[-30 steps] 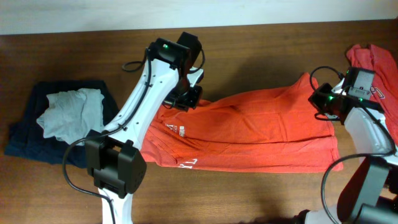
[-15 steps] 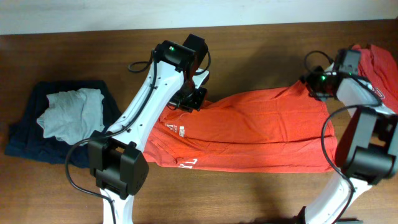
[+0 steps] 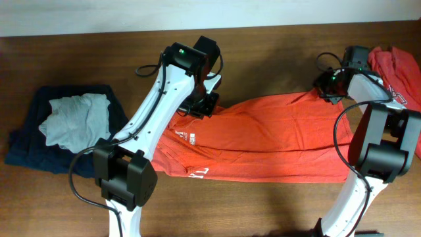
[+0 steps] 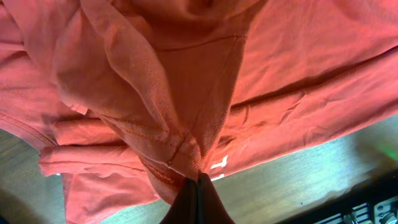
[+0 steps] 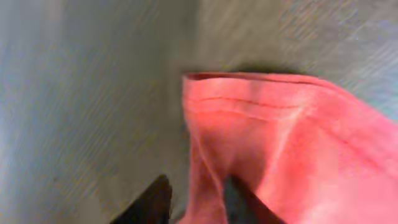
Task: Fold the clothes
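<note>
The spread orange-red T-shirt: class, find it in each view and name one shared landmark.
Overhead: T-shirt spread mid-frame on the wooden table.
Left wrist: T-shirt fills most of the frame, bunched above the jaws.
Right wrist: T-shirt corner, lower right.
Shared landmark: the wooden table.

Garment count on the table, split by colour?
orange-red cotton T-shirts: 2
dark navy cloth garment: 1
light grey cloth garment: 1
Total: 4
</note>
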### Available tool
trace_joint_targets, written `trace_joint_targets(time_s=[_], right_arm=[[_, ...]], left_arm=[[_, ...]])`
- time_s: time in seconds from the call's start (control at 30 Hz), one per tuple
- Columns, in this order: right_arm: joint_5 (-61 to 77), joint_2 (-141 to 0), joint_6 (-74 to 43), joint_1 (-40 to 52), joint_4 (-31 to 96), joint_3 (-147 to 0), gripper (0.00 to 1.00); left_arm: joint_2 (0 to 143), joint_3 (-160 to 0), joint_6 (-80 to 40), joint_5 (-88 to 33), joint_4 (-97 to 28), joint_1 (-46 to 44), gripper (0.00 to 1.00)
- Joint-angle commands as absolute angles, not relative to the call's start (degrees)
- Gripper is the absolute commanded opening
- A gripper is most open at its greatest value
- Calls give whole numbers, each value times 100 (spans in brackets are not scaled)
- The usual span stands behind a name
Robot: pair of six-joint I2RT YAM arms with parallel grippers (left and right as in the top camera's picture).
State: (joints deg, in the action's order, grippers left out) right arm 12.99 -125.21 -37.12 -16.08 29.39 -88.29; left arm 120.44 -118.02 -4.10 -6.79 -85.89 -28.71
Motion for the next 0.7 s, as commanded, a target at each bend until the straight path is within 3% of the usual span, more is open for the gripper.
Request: trace_joint_targets(time_s=[0.0,0.2,0.37,0.53,0.67], right_arm=[[628,-12667,-3804,-1608,3129,-8879,31],[379,-12713,-3804,-1608,3301,-8879,23],[274,-12713,-3798,-1614,3433,-8879,4],[766,-12613,-2722,-1619,3542,-9231,4],[838,-12239,-2523,-1619,4005,-9642,4]], left_arm=[[12001,-11817,-449,-639,-8576,-2873,0],[12001,-11817,-449,-637,-8573,-2873,1],[12001,-11817,-449,-637,-8554,-2873,1],[12001,-11817,-447,-613,-8554,-2873,1],[11998,-11819,-449,-572,-8499,-2871,1]])
